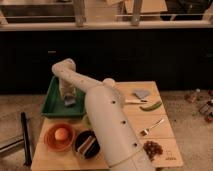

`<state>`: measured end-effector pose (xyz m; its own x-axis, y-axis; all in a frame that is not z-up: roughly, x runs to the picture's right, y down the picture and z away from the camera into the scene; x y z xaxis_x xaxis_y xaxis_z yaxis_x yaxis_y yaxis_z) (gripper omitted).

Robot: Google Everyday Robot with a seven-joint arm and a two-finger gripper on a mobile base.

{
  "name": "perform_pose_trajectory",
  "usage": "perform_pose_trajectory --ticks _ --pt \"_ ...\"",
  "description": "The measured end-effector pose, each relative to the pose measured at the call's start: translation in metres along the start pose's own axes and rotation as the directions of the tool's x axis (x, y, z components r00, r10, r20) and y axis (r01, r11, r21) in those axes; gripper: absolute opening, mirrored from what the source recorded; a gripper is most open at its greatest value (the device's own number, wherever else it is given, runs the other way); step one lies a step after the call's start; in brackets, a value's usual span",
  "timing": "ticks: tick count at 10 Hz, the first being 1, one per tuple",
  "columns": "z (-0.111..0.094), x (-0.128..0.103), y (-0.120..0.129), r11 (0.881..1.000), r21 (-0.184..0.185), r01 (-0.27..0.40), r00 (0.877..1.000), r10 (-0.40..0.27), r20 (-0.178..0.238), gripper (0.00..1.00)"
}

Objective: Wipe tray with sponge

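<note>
Fingers of gripper (pixel 69 98) — down in tray (pixel 52 103) — on sponge (pixel 69 102).

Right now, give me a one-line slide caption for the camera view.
Robot arm reaches into the green tray, its hand pressing the blue-grey sponge onto the tray floor.

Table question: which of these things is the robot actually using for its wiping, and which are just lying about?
In use: green tray; sponge inside it; gripper reaching down into the tray at the sponge.

Lying about: orange plate, dark bowl, fork, green pod, grey-blue cloth.
</note>
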<state>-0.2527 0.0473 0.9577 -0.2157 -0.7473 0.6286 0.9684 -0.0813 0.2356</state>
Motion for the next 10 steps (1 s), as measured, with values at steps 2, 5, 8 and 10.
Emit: perform_pose_trajectory --ticks 2,5,8,10 --pt "-0.001 -0.008 -0.015 0.999 0.005 0.045 0.999 -0.045 0.011 0.02" --pt "-0.001 -0.032 -0.028 0.993 0.022 0.112 0.993 -0.113 0.023 0.02" --pt "0.004 -0.055 -0.028 0.99 0.027 0.14 0.989 -0.141 0.052 0.02" --pt "0.004 -0.058 -0.019 0.992 0.026 0.125 0.99 -0.126 0.057 0.02"
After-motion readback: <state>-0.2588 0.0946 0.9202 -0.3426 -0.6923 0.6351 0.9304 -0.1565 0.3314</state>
